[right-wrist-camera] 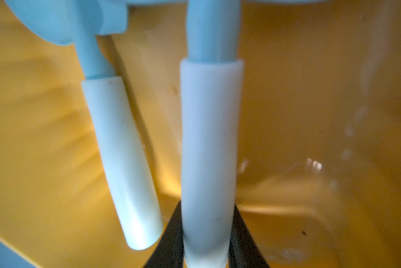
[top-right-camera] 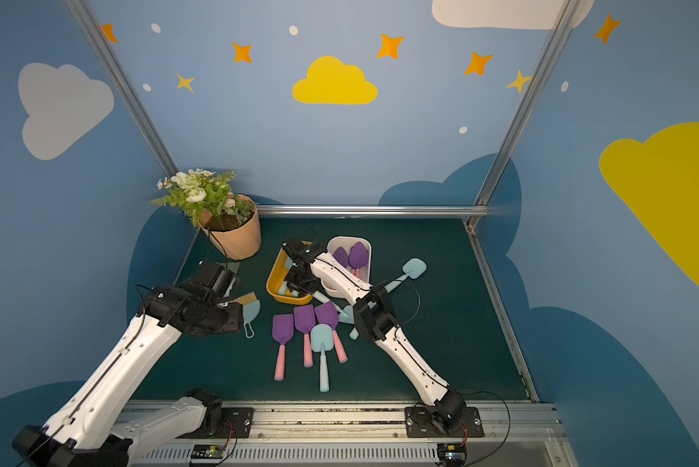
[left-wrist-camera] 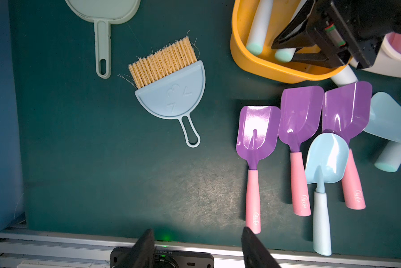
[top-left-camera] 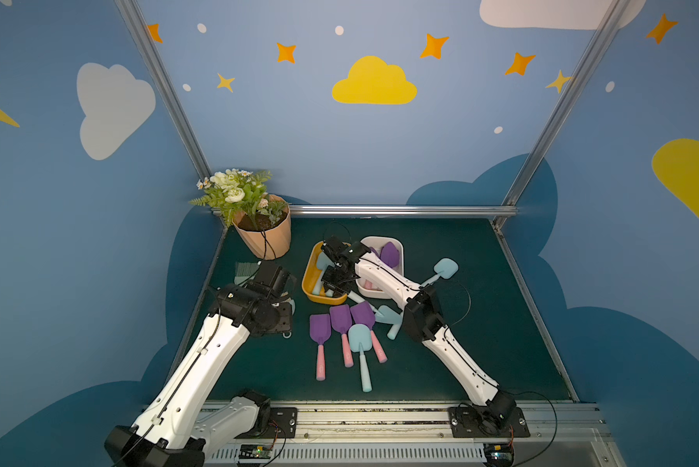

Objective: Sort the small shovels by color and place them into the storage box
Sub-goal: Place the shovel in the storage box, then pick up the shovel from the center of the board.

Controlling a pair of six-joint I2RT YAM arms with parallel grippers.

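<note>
At the left, the left gripper [left-wrist-camera: 197, 234] is being held above the green mat [left-wrist-camera: 102, 174] with its jaws wide apart and nothing between them. Below it, a grey-green dustpan [left-wrist-camera: 102, 14] and a light blue brush [left-wrist-camera: 171, 97] with tan bristles at its straight edge are lying on the mat, well apart from the shovels. A peach flowerpot [top-left-camera: 265, 238] is standing in the far left corner.

Toward the middle, 3 purple shovels [top-left-camera: 341, 319] are lying side by side on the mat, blades toward the tubs. The handle of the rightmost is being partly covered by the blade of a loose blue shovel [top-left-camera: 359, 341].

Behind them, the yellow tub [top-left-camera: 308, 283] is being entered by the right gripper [right-wrist-camera: 206, 232]. Its jaws are being pressed narrowly onto the pale handle of the gripped blue shovel [right-wrist-camera: 208, 139] inside the tub. A 2nd blue shovel [right-wrist-camera: 123, 162] is lying just beside it.

Just beside the yellow tub, the white tub [top-left-camera: 396, 242] is holding purple blades [top-left-camera: 390, 254] and is being partly hidden by the right arm [top-left-camera: 384, 279]. A half-hidden blue shovel [top-left-camera: 388, 315] is lying under that arm. At the far right, an outlying blue shovel [top-left-camera: 446, 268] is lying on the mat outside both tubs.
</note>
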